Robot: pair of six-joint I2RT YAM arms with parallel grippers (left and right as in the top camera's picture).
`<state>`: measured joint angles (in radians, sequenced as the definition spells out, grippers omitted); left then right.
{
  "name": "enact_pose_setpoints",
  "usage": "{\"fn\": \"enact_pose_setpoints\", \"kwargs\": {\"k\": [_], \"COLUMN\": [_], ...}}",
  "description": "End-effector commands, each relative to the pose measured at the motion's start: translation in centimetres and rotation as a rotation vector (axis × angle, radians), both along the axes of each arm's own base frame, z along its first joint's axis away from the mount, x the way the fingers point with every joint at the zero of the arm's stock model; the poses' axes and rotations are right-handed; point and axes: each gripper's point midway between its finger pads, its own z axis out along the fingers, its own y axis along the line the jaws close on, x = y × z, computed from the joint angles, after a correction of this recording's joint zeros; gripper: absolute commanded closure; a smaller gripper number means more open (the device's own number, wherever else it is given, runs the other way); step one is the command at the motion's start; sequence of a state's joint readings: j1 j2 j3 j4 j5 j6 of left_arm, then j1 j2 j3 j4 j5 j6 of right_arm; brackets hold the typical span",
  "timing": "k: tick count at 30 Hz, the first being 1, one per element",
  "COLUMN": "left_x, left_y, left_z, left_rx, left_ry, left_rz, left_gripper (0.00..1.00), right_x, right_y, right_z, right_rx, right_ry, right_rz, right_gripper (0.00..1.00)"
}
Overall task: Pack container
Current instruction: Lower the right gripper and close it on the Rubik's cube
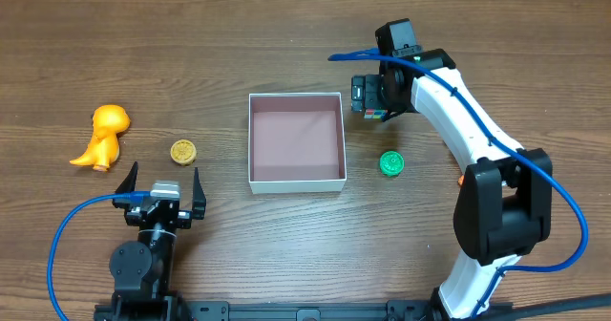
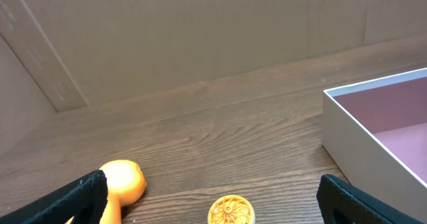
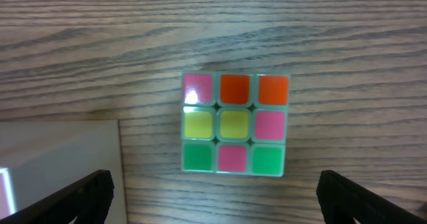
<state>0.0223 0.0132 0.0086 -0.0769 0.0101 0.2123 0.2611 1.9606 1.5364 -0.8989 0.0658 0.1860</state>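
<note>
While resting flat, square container point(image 1: 296, 183) opens straight upward.

Bright even overhead light, soft shadows; small glare on cube point(image 3: 235, 124).

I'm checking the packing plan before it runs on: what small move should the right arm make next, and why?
Probably lower the right gripper straight down around the puzzle cube, then close. Its jaws stand open, the cube sits on the table roughly centred between them, and the box beside it holds nothing yet.
</note>
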Motion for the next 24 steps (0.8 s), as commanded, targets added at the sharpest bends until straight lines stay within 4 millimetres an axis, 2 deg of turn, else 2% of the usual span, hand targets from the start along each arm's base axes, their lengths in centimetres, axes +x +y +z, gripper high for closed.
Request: {"fn": "enact_pose_setpoints", "kwargs": {"k": [1, 14, 24], "left_x": [0.0, 0.0, 0.0], "left_y": [0.4, 0.4, 0.4], "left_z": [-0.2, -0.2, -0.2], "left_rx": [-0.010, -0.010, -0.010], "left_ry": [0.002, 0.002, 0.002], "left_rz": [0.021, 0.021, 0.021], "left_gripper": [0.00, 0.00, 0.00], "right_x": [0.7, 2.2, 2.2], "right_y": [-1.1, -0.7, -1.1], "right_z": [-0.8, -1.6, -3.8], "right_rx": [-0.046, -0.035, -0.064], "right_ry": [0.000, -0.038, -0.003], "right_rz": [-0.022, -0.027, -0.032], "right_gripper": [0.00, 0.00, 0.00]}}
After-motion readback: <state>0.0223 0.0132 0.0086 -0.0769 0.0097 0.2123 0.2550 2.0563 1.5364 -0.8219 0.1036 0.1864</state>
